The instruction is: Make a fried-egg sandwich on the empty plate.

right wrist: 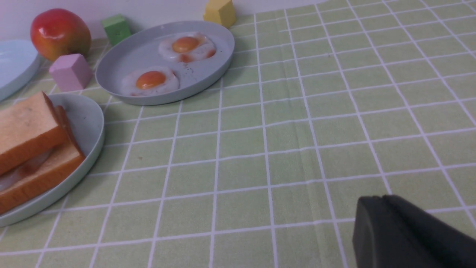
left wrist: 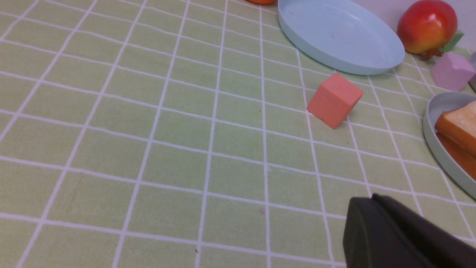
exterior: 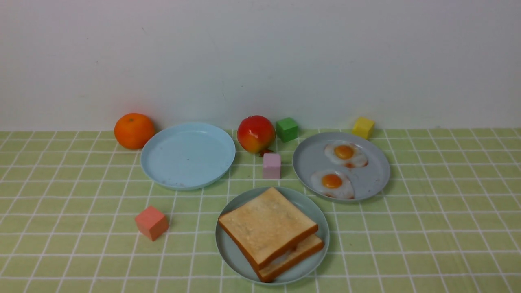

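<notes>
On the bench (exterior: pixel 447 228), the sandwich (exterior: pixel 270 232) lies on the near plate (exterior: pixel 316 211). Far left of it sits an empty plate (exterior: pixel 187 156); far right, a plate (exterior: pixel 376 171) holding 2 eggs (exterior: pixel 331 183). A cube (exterior: pixel 272 166) stands between them.

I see the teal-green plate (exterior: pixel 228 248) near the front middle of the checked cloth, round with a shallow rim. On it sits the sandwich (exterior: pixel 270 232): two square golden-brown toast slices with darker crusts, stacked. The top slice (exterior: pixel 266 224) lies turned a little against the bottom slice (exterior: pixel 297 254), so the lower one's edge and corner stick out toward my right. From my right wrist camera I can make out a glossy whitish layer (right wrist: pixel 22 171) in the gap between the slices; I take it for egg white.
</notes>
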Controlling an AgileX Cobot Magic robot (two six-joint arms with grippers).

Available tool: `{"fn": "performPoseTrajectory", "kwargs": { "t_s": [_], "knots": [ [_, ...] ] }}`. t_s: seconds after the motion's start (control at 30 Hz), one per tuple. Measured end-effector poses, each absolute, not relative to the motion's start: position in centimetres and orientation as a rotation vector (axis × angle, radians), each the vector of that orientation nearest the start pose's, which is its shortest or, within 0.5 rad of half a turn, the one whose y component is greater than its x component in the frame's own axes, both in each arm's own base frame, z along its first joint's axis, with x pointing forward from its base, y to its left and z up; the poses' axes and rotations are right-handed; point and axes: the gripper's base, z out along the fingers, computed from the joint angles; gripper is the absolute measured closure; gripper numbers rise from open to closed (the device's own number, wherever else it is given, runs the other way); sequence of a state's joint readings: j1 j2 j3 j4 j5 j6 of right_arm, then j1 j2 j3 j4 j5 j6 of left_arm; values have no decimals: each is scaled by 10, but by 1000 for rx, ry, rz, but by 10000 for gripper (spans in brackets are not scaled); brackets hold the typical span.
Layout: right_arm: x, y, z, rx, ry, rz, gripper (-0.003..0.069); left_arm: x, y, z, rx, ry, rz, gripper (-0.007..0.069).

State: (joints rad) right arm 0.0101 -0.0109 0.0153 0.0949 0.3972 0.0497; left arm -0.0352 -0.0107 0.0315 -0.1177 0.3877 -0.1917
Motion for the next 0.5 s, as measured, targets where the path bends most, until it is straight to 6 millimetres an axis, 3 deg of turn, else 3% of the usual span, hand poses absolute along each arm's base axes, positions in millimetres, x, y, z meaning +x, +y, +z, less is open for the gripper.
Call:
{"fn": "performPoseTrajectory", "kwargs": {
  "t_s": [0.5],
  "knots": [
    [52,4,173,95,1883,135,628,52,-6,169,-224,1885,-273,627]
  ]
}}
